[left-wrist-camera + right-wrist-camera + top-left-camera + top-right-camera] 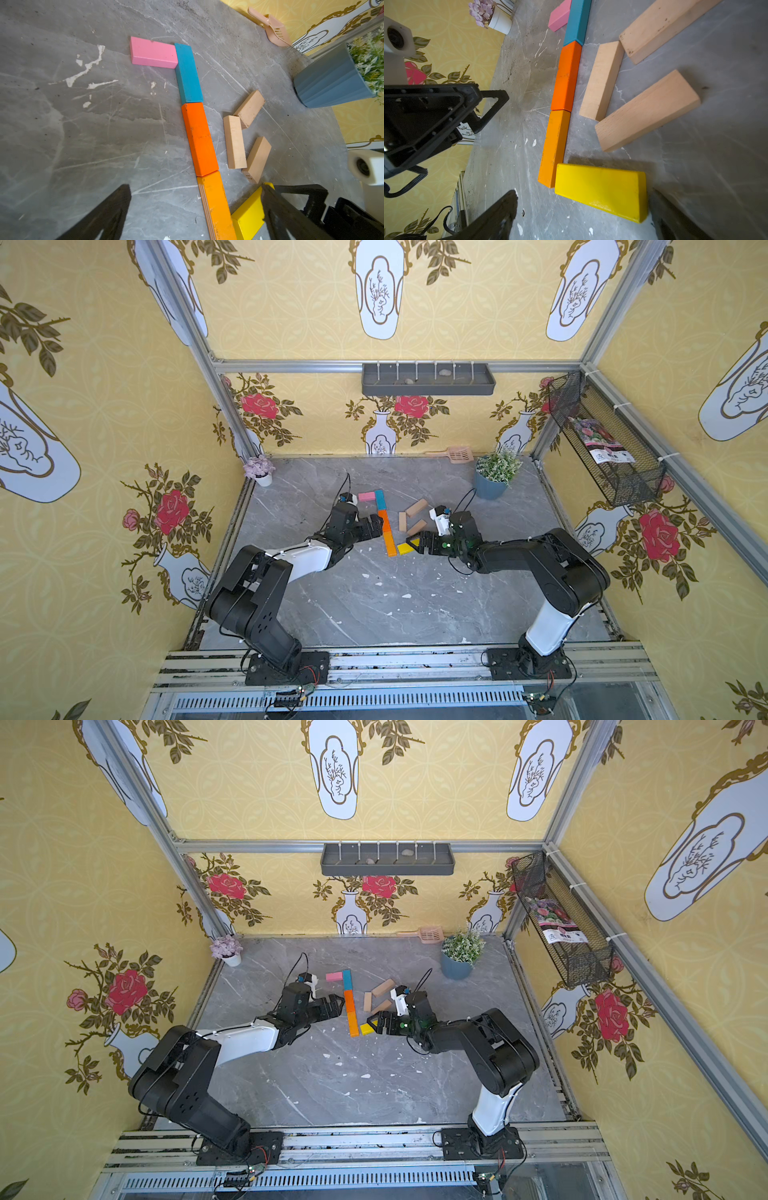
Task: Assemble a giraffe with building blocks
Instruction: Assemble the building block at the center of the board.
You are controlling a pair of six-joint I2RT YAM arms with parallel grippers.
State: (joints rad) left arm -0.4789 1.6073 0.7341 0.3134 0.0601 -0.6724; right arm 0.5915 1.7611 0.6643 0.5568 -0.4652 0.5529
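The giraffe lies flat mid-table: pink block [366, 496] against the far end of the blue block [380, 499], then two orange blocks [384, 521] [390, 544] in a line. The yellow block [404, 548] [600, 187] touches the near orange block's side at an angle. Three tan blocks [416, 507] [402, 521] [416, 527] lie loose to the right. My left gripper [377, 527] [196, 186] is open, held above the table just left of the orange blocks. My right gripper [413, 546] [583, 192] is open around the yellow block, one finger close to its outer end.
A blue pot with a green plant [490, 485] stands at the back right, with a pink scoop [457, 455] by the back wall. A small white pot of purple flowers [259, 472] sits back left. The two grippers are close together over the blocks.
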